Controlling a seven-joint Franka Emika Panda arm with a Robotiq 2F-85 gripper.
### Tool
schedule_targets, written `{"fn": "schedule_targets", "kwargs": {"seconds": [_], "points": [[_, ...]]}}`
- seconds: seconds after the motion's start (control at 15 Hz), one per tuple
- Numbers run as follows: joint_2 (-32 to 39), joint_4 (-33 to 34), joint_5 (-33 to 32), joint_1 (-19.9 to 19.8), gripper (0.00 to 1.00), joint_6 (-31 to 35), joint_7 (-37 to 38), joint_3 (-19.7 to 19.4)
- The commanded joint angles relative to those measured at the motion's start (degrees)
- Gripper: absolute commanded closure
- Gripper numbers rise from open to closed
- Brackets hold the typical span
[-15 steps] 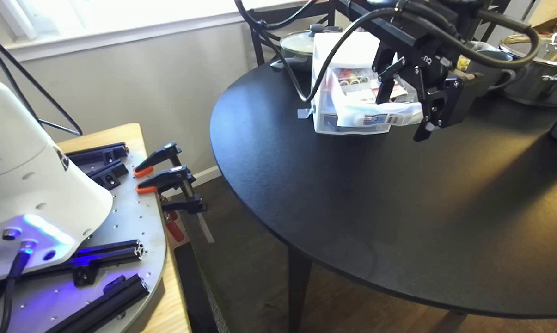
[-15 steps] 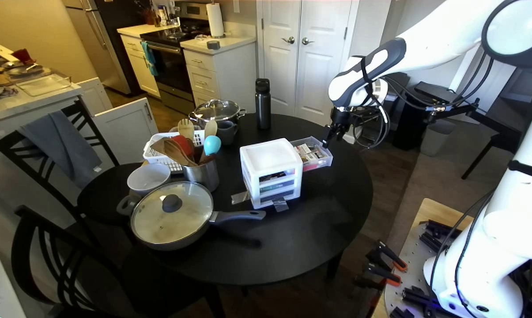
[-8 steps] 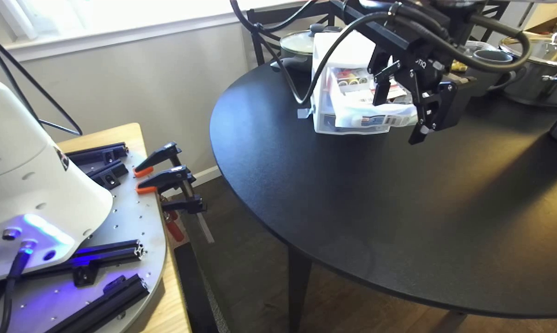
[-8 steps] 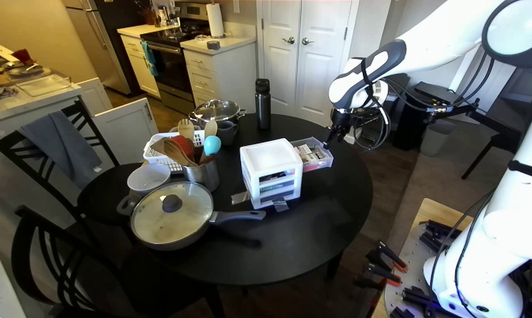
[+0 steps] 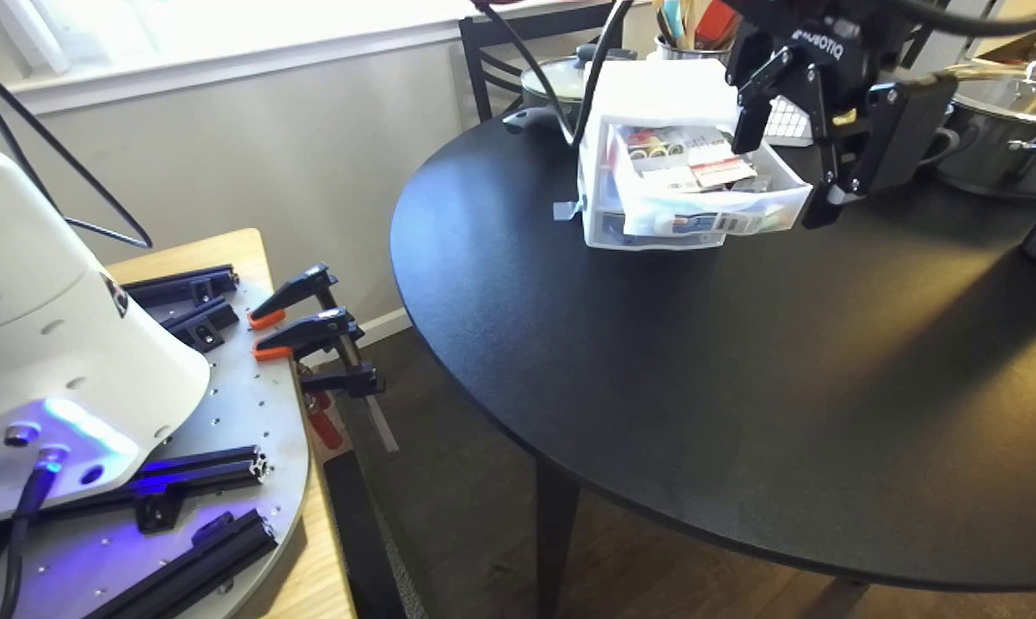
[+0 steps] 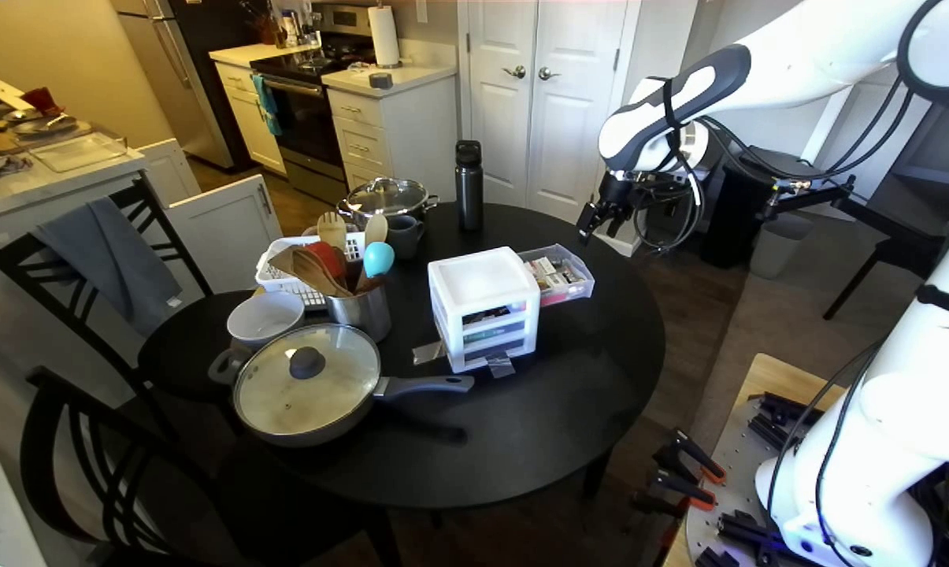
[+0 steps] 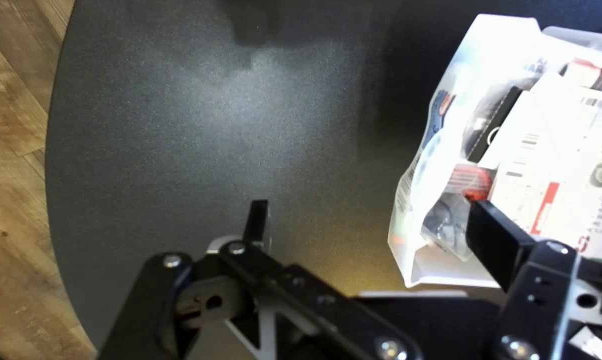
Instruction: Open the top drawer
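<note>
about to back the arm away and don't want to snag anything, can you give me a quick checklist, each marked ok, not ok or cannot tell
1. Top drawer slid out of the organiser: ok.
2. Gripper open and holding nothing: ok.
3. Gripper apart from the drawer: ok, a gap shows in an exterior view.
4. Small items inside the drawer: ok, none seen hanging over the front.
5. Organiser upright on the table: ok.
6. Drawer out to its stop: cannot tell.

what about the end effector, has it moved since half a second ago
Yes: in an exterior view, the end effector has moved up and toward the picture's right against the white three-drawer organiser; both exterior views show the rise.
</note>
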Motion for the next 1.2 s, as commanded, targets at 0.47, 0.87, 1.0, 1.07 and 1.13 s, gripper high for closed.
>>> {"fn": "schedule_targets", "kwargs": {"seconds": [0.47, 0.87, 1.0, 1.07, 1.13], "points": [[-3.1, 1.8, 4.0, 0.4, 0.00, -1.5, 2.9, -0.6], [-3.1, 2.4, 4.4, 0.5, 0.00, -1.7, 3.4, -0.6], [-3.1, 2.4, 4.4, 0.5, 0.00, -1.7, 3.4, -0.6], [-3.1, 2.4, 4.5, 0.5, 0.00, -1.7, 3.4, -0.6], [-3.1, 2.4, 4.5, 0.5, 0.00, -1.7, 3.4, -0.6]]}}
